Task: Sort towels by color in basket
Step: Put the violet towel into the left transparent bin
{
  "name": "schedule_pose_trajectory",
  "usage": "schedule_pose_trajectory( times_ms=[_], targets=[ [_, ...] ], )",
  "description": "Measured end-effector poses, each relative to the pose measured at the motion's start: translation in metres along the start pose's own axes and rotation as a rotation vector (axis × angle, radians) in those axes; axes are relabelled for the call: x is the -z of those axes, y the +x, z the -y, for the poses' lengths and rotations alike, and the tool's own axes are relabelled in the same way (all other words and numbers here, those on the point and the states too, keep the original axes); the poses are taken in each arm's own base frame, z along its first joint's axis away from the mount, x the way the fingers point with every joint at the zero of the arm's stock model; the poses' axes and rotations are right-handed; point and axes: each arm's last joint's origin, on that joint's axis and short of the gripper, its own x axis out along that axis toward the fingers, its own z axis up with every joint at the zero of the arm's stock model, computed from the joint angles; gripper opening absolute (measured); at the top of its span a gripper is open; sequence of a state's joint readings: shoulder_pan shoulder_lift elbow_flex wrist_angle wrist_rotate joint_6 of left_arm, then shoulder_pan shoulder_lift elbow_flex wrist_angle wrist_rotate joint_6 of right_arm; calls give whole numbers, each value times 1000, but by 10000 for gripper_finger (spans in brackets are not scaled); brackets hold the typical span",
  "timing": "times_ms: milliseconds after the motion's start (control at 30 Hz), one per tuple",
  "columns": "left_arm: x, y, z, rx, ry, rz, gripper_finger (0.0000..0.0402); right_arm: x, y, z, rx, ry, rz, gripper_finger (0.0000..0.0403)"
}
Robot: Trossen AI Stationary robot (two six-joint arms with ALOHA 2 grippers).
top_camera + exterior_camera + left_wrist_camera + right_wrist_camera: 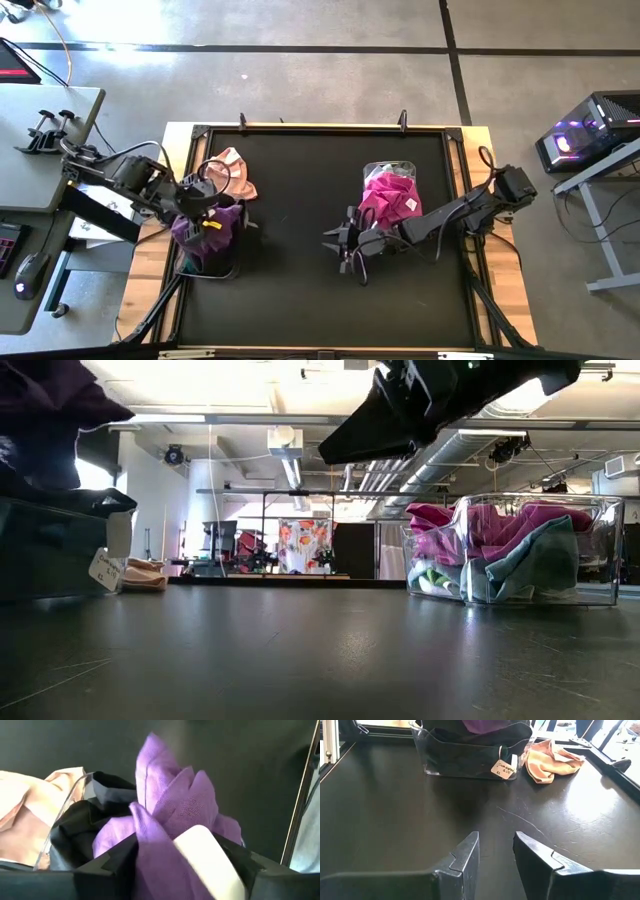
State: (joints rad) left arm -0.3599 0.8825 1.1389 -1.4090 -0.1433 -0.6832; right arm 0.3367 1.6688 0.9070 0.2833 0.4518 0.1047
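Observation:
My left gripper (205, 203) is above the clear left bin (208, 262), shut on a purple towel (172, 802). Black and dark towels (85, 822) fill that bin, and a paper tag (502, 768) hangs on its wall. A peach-pink towel (236, 174) lies crumpled on the mat beside the bin. The clear right bin (600, 550) holds magenta (388, 195), teal (535, 560) and pale towels (432, 578). My right gripper (496, 852) is open and empty, low over the mat's middle (345, 245), to the left of the right bin. My left gripper pinches a bunched fold of the purple towel (150, 845) between its two fingers (112, 862), coming from above and pointing down. The cloth bulges out past the fingertips in several crumpled layers. Its lower part rests on the dark towels in the left bin.
A raised frame (455, 140) borders the black mat (300, 290). Bare mat lies between the two bins and toward the near edge. Desks with equipment stand off the table to the left (40, 150) and right (590, 130).

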Motion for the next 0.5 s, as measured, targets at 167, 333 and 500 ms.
schedule_pose_trajectory(
  times_ms=[167,333,500],
  targets=[
    [-1,1,-1,-9,-62,0,239,10,10,-4,1,-8,-16,118],
    [-2,2,-2,-19,-145,-13,270,13,14,-5,1,-16,-14,118],
    [-9,-10,-2,20,-237,10,271,9,14,-6,-6,-57,23,118]
  ],
)
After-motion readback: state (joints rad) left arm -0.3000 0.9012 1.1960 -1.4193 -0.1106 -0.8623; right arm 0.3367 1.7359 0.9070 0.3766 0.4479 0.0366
